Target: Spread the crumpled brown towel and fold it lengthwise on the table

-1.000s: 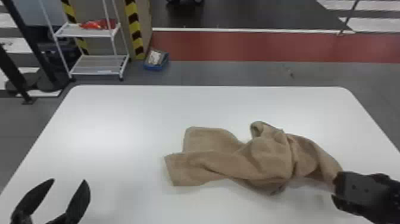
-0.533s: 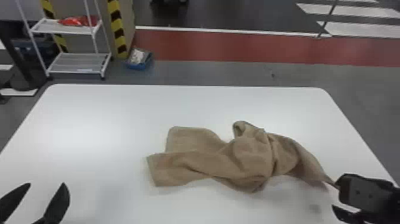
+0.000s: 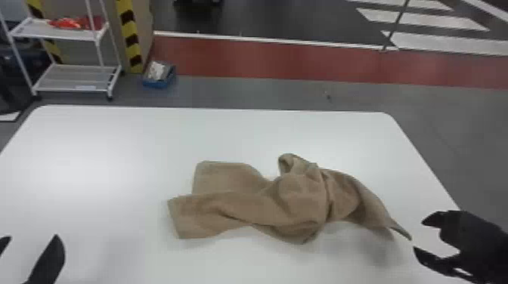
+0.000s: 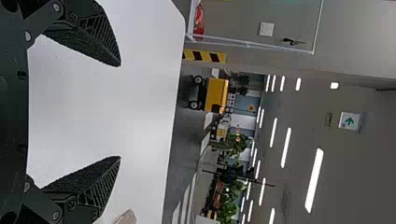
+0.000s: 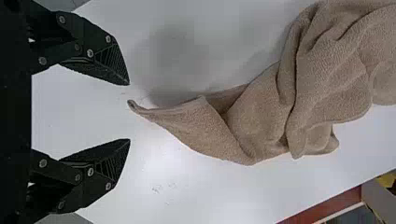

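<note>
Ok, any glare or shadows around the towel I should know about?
Head view: soft glare on the left of the table, shadow by the right end of the towel; right wrist view: dark shadow along one side of its tip, bright sheen on the other; left wrist view: ceiling lights glare white.

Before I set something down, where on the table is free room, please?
The table is bare between the towel and the far edge, and left of the towel toward the left gripper. It is crowded by the right gripper, where the towel's thin corner points between the open fingers.
</note>
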Robot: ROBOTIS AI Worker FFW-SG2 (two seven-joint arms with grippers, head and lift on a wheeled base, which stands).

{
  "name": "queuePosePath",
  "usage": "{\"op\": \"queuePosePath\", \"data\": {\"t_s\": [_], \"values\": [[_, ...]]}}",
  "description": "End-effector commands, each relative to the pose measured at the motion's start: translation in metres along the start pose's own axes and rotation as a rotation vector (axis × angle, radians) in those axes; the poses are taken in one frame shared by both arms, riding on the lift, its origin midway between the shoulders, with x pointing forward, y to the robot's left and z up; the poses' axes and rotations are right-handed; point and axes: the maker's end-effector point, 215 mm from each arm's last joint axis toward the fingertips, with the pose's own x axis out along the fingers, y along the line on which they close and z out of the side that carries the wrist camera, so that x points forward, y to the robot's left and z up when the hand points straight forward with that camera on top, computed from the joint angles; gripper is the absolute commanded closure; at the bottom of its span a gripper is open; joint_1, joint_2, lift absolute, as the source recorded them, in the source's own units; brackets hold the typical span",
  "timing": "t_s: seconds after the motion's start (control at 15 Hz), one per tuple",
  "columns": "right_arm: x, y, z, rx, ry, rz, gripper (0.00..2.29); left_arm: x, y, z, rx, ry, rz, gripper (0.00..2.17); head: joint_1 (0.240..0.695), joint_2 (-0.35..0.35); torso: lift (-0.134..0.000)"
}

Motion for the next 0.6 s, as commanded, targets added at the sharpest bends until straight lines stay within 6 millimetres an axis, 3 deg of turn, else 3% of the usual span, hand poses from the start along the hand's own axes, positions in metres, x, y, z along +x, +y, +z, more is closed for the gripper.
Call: {"op": "queuePosePath", "data": {"t_s": [0.0, 0.27, 0.47, 0.53], "values": [[0.006, -0.005, -0.008, 0.029, 0.003, -0.006, 0.54, 0.002, -0.003, 0.000, -0.004, -0.002, -0.004, 0.20, 0.695, -0.164, -0.123], [0.032, -0.005, -0.002, 0.054, -0.015, -0.012, 0.54, 0.002, -0.004, -0.001, -0.003, -0.001, -0.004, 0.20, 0.695, -0.184, -0.123], [0.039, 0.002, 0.006, 0.055, -0.027, 0.005, 0.58, 0.002, -0.003, 0.000, -0.003, -0.003, -0.002, 0.20, 0.695, -0.171, -0.123], [0.040, 0.003, 0.005, 0.051, -0.026, 0.007, 0.76, 0.003, -0.003, 0.000, -0.003, -0.005, -0.002, 0.20, 0.695, -0.166, -0.123]]}}
